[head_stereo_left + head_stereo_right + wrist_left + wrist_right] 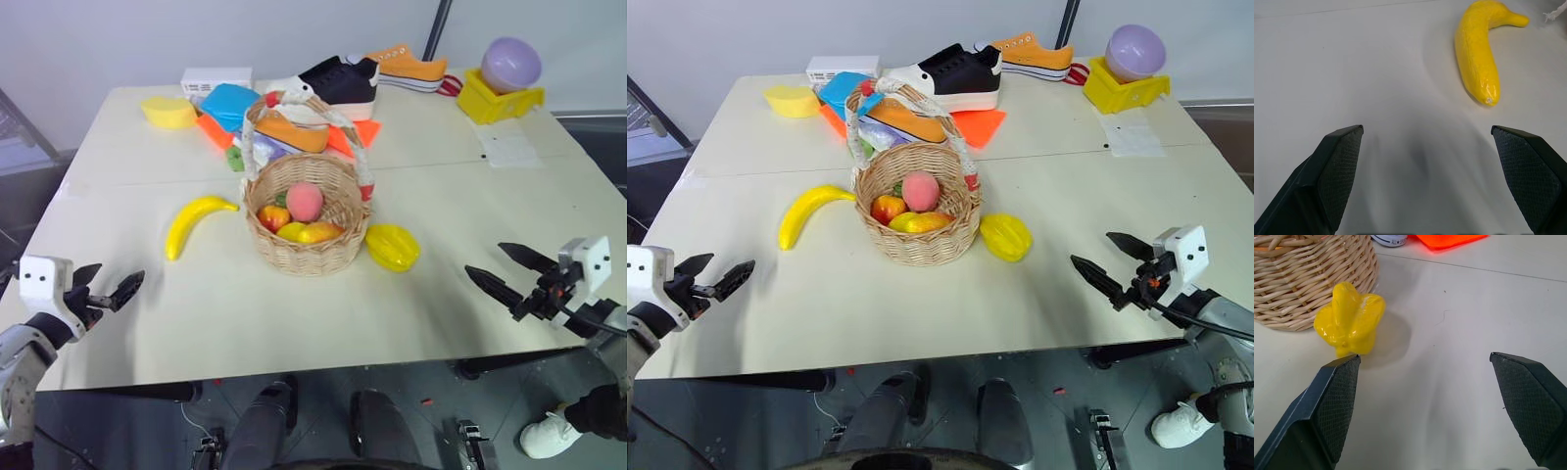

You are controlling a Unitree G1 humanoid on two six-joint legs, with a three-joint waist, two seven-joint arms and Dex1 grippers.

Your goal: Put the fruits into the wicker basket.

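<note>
Left hand (110, 291) spread wide, empty, hovering at near-left worktop (294, 313) edge. Right hand (505, 274) also spread, empty, near right edge. Banana (193, 222) flat on worktop ahead of left hand, just left of wicker basket (306, 220). Starfruit (392, 247) touching basket's right side, ahead of right hand. Basket already has peach (305, 200) plus other fruit inside.

One banana (196, 223), one starfruit (392, 247), one wicker basket (304, 257) — three shoes (338, 82).
</note>
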